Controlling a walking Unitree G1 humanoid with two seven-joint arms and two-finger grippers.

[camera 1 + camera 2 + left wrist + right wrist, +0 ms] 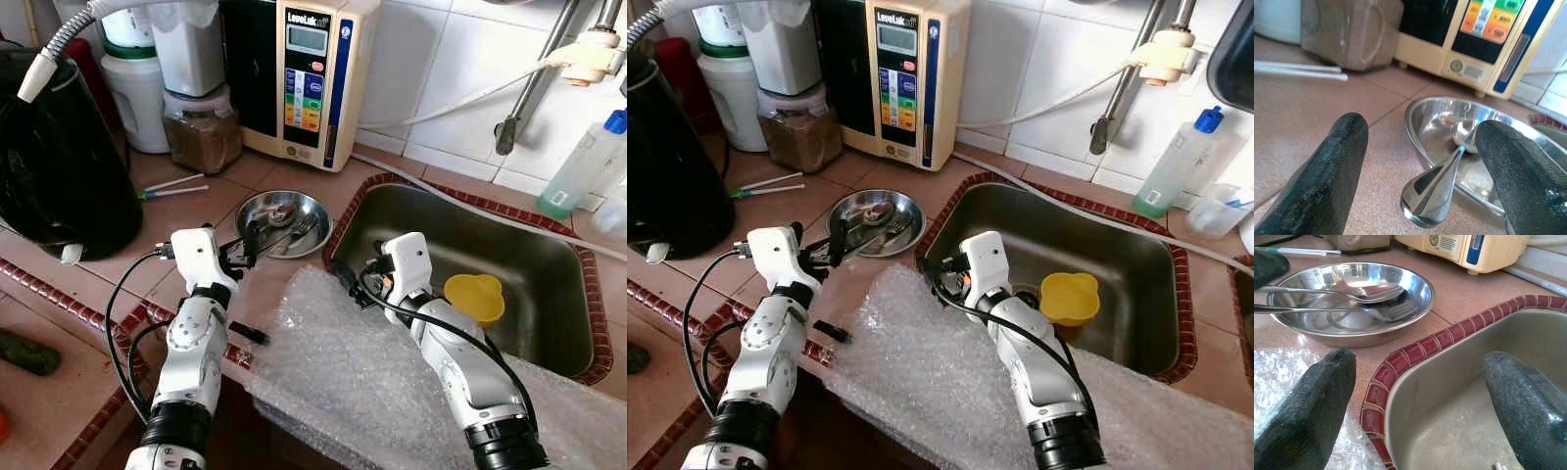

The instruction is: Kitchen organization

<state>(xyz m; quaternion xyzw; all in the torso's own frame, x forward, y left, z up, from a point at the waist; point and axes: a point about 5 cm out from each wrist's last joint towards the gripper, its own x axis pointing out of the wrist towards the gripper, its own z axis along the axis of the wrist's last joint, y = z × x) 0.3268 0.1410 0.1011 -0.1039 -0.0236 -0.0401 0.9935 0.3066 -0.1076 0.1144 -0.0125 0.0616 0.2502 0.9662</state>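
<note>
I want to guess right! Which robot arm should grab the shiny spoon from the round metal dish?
Probably the left. The left gripper is open, with the shiny spoon's handle between its fingers. The right gripper hovers over the edge of the steel sink, beside the round metal dish.

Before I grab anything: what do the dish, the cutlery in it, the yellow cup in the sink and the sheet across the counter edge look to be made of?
Dish, spoon and fork: polished metal, probably stainless steel, with mirror-like reflections. Yellow cup: likely plastic, opaque and matte. Sheet: clear plastic bubble wrap, its air pockets visible. Sink: dull brushed metal.
</note>
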